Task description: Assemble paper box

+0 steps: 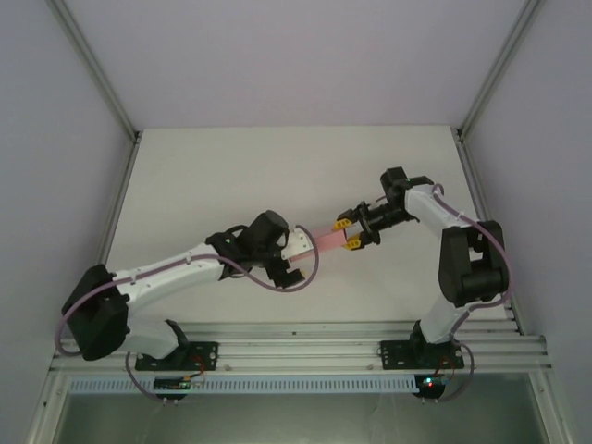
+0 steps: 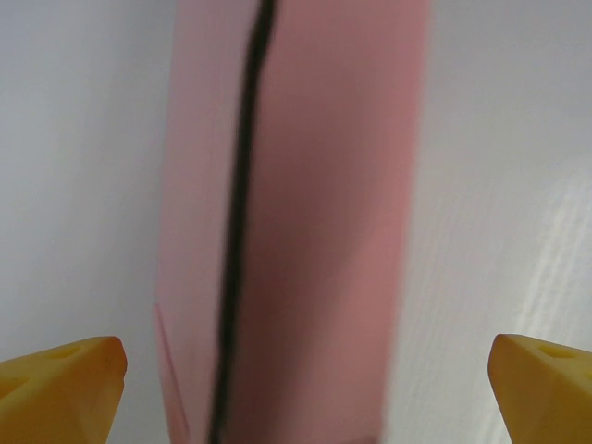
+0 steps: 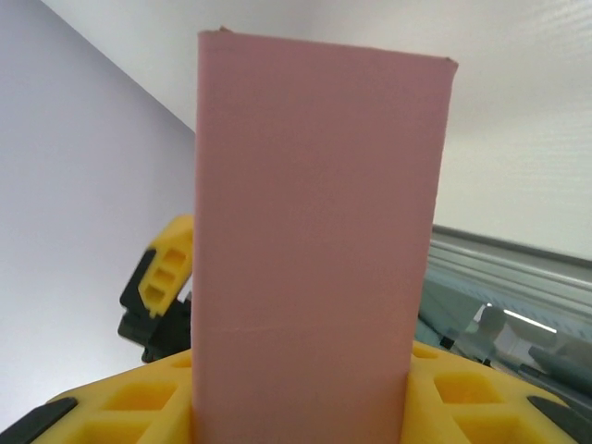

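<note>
Bridging both grippers near mid-table in the top view, the paper box has the left gripper at its eight o'clock and the right gripper at two o'clock. Left wrist: yellow fingertips spread wide (neither touches the card), box running toward twelve. Right wrist: jaws clamp the box's end at six o'clock.

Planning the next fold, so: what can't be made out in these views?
- Top external: paper box too small; flaps unreadable.
- Left wrist: box blurred, lower end cut off by frame edge; dark line, seam or gap, unclear.
- Right wrist: box's broad face hides where right gripper pinches it.
</note>
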Robot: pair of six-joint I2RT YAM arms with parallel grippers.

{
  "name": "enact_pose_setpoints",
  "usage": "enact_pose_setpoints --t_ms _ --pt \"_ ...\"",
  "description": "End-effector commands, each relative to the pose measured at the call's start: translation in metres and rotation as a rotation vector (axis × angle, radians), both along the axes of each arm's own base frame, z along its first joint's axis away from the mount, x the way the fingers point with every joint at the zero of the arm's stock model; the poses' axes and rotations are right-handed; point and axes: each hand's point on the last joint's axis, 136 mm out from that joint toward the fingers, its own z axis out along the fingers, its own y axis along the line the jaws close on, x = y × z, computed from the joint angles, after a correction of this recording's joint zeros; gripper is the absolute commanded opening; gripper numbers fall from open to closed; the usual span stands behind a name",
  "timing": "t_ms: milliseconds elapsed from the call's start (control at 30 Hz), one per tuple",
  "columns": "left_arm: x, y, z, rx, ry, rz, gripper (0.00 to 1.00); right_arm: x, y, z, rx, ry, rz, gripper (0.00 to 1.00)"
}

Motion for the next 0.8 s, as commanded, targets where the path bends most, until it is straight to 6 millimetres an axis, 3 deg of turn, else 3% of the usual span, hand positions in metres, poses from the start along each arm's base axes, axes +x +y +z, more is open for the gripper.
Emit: enact_pose_setpoints --t_ms 0,267,467,567,700,733,767 --pt "0.021 0.001 0.009 0.047 -0.114 0.029 1.0 -0.008 0.002 0.009 0.042 0.06 0.01 0.45" --pt "0.021 -0.015 0.018 -0.045 -0.156 -0.021 0.77 -0.01 0.005 0.006 0.057 0.085 0.014 0.47" --pt "0.021 -0.02 0.018 -0.065 -0.168 -0.043 0.51 -0.01 0.01 0.009 0.071 0.08 0.024 0.5" --pt "0.021 -0.017 0.017 -0.054 -0.169 -0.047 0.42 -0.008 0.007 0.008 0.058 0.056 0.024 0.57" --pt "0.019 -0.013 0.018 -0.073 -0.134 -0.055 0.38 0.001 0.0 0.004 0.006 -0.032 0.018 0.7" --pt "0.019 -0.012 0.017 -0.074 -0.12 -0.059 0.37 0.005 -0.003 0.002 -0.012 -0.061 0.011 0.75" --pt "0.019 -0.009 0.016 -0.071 -0.105 -0.059 0.37 0.01 -0.008 0.001 -0.031 -0.094 0.0 0.87"
